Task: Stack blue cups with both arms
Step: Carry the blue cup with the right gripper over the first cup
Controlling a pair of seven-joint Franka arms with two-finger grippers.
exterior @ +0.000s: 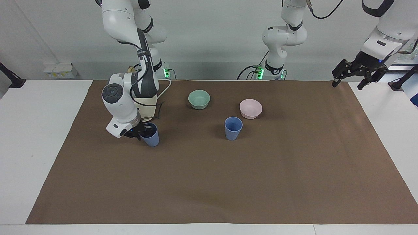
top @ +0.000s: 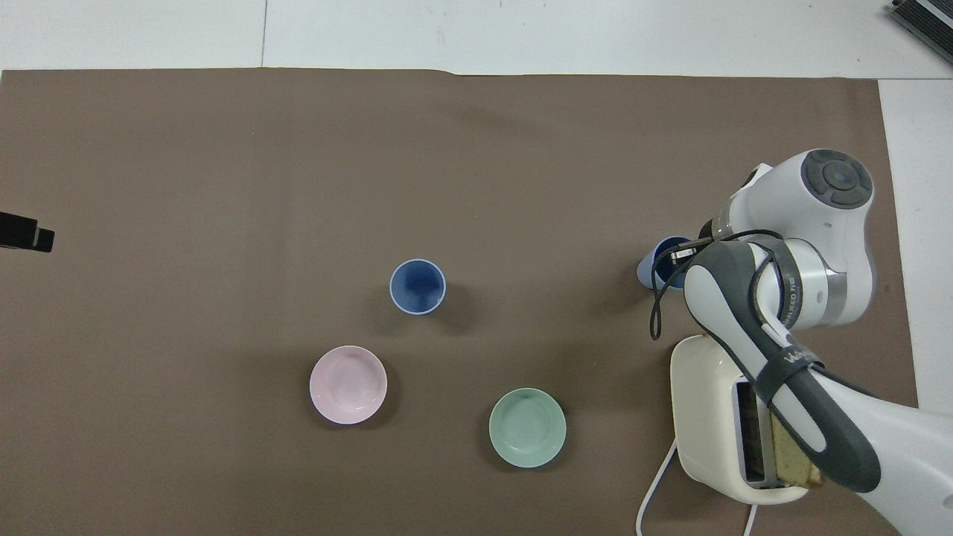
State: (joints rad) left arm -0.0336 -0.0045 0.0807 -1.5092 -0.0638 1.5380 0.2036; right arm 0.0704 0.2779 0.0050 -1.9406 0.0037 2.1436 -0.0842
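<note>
One blue cup (exterior: 152, 139) (top: 658, 266) stands upright beside the toaster, toward the right arm's end of the table. My right gripper (exterior: 142, 131) is down at its rim, one finger inside the cup and one outside, pinched shut on the wall. In the overhead view the right arm covers part of this cup. The other blue cup (exterior: 233, 128) (top: 418, 286) stands alone near the middle of the mat, just farther from the robots than the pink bowl. My left gripper (exterior: 346, 86) (top: 26, 240) hangs open and empty over the mat's edge at the left arm's end.
A cream toaster (top: 707, 417) holding a slice of bread stands nearer to the robots than the gripped cup. A mint-green bowl (exterior: 199, 99) (top: 527, 428) and a pale pink bowl (exterior: 250, 108) (top: 348, 385) sit on the brown mat (exterior: 209, 182). A gripperless white arm (exterior: 281, 39) stands at the back.
</note>
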